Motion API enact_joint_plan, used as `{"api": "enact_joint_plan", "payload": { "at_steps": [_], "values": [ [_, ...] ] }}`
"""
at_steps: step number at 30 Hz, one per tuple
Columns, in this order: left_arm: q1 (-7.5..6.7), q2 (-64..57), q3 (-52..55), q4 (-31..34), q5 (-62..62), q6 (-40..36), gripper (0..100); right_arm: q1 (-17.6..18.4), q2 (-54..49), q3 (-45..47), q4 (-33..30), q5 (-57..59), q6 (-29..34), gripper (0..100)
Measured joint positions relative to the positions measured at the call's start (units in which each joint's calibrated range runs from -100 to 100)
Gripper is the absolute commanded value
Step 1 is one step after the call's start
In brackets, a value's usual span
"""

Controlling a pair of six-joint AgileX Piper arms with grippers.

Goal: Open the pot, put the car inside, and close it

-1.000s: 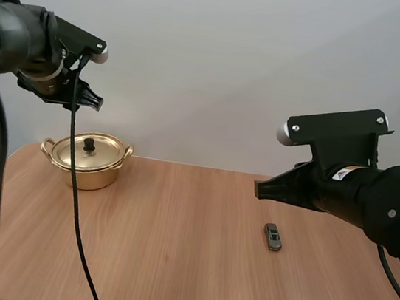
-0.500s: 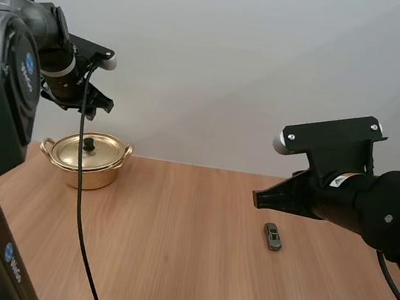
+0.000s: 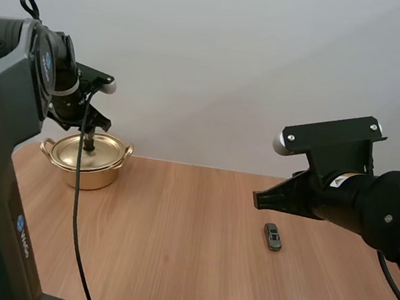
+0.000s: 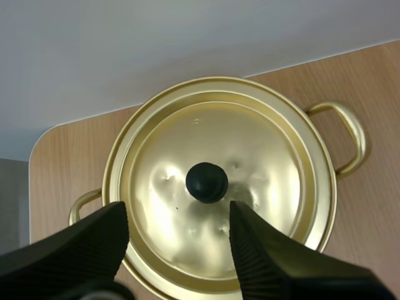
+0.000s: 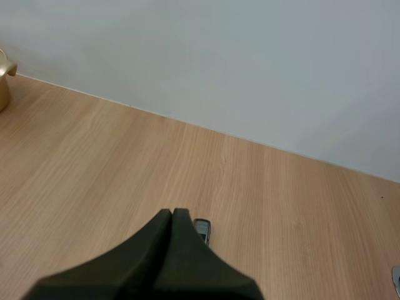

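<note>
A gold pot (image 3: 84, 167) with two side handles stands at the table's far left, its lid (image 4: 219, 187) on and a black knob (image 4: 207, 182) in the middle. My left gripper (image 3: 88, 131) hangs just above the knob, open, and its fingers (image 4: 100, 234) stand apart over the lid without touching it. A small grey toy car (image 3: 272, 236) lies on the table at the right. My right gripper (image 3: 257, 196) hovers above and just left of the car, shut on nothing, its fingers together as one dark wedge (image 5: 172, 215) next to the car (image 5: 202, 229).
The wooden table (image 3: 171, 250) has a rounded far-left corner (image 4: 44, 140) close behind the pot. A plain wall runs along the table's back edge. Bare wood lies between the pot and the car.
My left gripper has come down and in from high at the left and now hangs right over the pot's knob. The right arm dropped slightly, then held still.
</note>
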Motion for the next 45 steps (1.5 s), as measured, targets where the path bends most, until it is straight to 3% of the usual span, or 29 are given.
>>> {"api": "enact_joint_plan", "payload": {
  "at_steps": [17, 32, 34, 36, 42, 45],
  "values": [
    [0.00, 7.1, -7.2, -7.4, 6.4, 3.7, 78, -1.1, 0.0, 0.0, 0.0, 0.0, -0.4, 0],
    [0.00, 9.7, -7.4, -7.4, 5.7, 3.7, 78, -1.1, 0.0, 0.0, 0.0, 0.0, -0.6, 0],
    [0.00, 9.8, -7.4, -7.4, 4.6, 3.7, 73, -1.1, 0.0, 0.0, 0.0, 0.2, -0.6, 0],
    [0.00, 10.1, -7.4, -7.4, 4.2, 3.7, 60, -1.1, 0.0, 0.0, 0.0, 0.2, -0.6, 0],
    [0.00, 11.4, -7.5, -7.4, 3.8, 3.7, 4, -1.5, 0.0, 0.0, 0.0, 0.4, -0.6, 0],
    [0.00, 11.5, -7.5, -7.4, 1.6, 2.8, 0, -1.5, 0.0, 0.0, 0.0, 0.4, -0.6, 0]
  ]
}}
